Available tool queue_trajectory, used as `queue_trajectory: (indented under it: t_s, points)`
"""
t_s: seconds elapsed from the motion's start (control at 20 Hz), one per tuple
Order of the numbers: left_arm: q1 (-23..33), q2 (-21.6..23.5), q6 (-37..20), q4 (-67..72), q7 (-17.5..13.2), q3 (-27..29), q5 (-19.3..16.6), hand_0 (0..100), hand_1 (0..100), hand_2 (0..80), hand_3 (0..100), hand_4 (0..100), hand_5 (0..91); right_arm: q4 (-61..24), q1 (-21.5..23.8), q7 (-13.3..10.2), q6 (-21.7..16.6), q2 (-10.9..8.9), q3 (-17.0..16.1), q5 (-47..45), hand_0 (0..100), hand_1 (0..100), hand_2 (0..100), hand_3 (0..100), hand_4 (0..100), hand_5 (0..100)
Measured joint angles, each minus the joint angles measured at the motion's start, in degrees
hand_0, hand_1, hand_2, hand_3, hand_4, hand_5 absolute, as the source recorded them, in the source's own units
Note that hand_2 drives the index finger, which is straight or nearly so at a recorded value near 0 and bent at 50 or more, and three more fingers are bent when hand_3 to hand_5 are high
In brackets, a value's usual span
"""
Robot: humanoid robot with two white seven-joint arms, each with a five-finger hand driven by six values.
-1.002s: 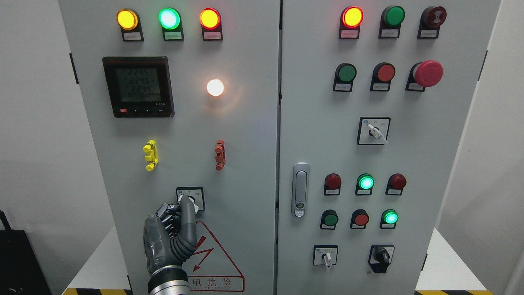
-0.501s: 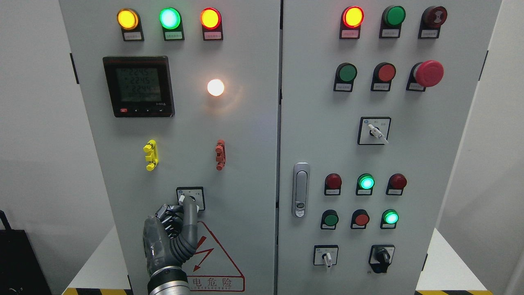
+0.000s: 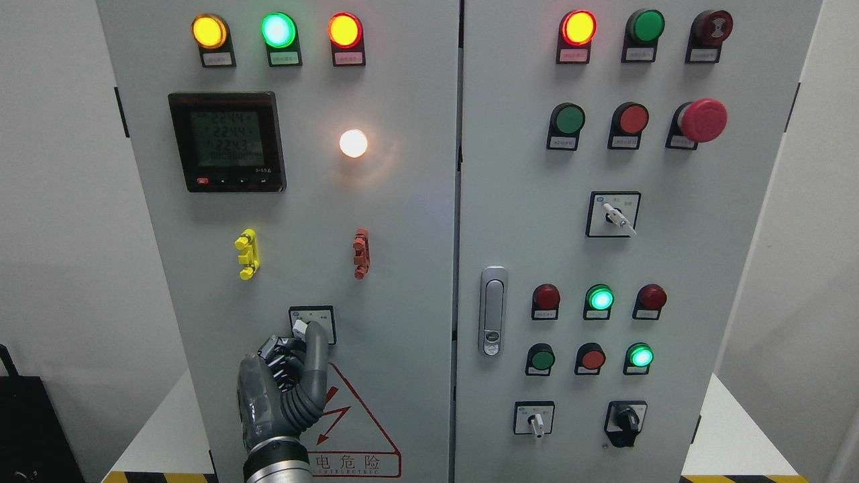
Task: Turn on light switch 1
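Note:
The rotary light switch (image 3: 300, 327) sits in a black-framed plate low on the left cabinet door (image 3: 402, 268). My left hand (image 3: 305, 335) reaches up from the bottom edge, with its fingers (image 3: 315, 349) curled over the knob. Only the knob's white end shows at the upper left of the fingers; the rest is hidden. The round white lamp (image 3: 353, 143) above the switch is lit. My right hand is not in view.
A digital meter (image 3: 227, 141) and a yellow clip (image 3: 246, 253) and a red clip (image 3: 360, 253) are above the switch. A danger sticker (image 3: 356, 429) lies right of my wrist. The right door (image 3: 704, 282) carries a latch handle (image 3: 492, 310), buttons, lamps and more rotary switches.
My left hand has shifted slightly right and down on the knob, and the knob's white end now shows at the upper left. The white lamp stays lit throughout.

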Motion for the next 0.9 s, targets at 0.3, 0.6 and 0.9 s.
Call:
queue_trajectory:
  t_s: [0.3,0.6,0.9]
  points:
    - [0.5,0.1,-0.3,-0.2,0.0,0.0,0.0,32,37,64.6,100,100,87.2,0.0,0.0,0.0,0.0,0.00,0.0,0.0,0,0,0,0,0,0]
    - [1.1,0.2,-0.6,-0.4,0.0,0.0,0.0,32,37,65.1,100,100,87.2,0.0,0.0,0.2,0.0,0.00,0.0,0.0,0,0,0,0,0,0]
    - [2.2,0.3,-3.0,-0.5,0.0,0.0,-0.1,32,36,66.8,100,100,87.2,0.0,0.0,0.2,0.0,0.00,0.0,0.0,0,0,0,0,0,0]
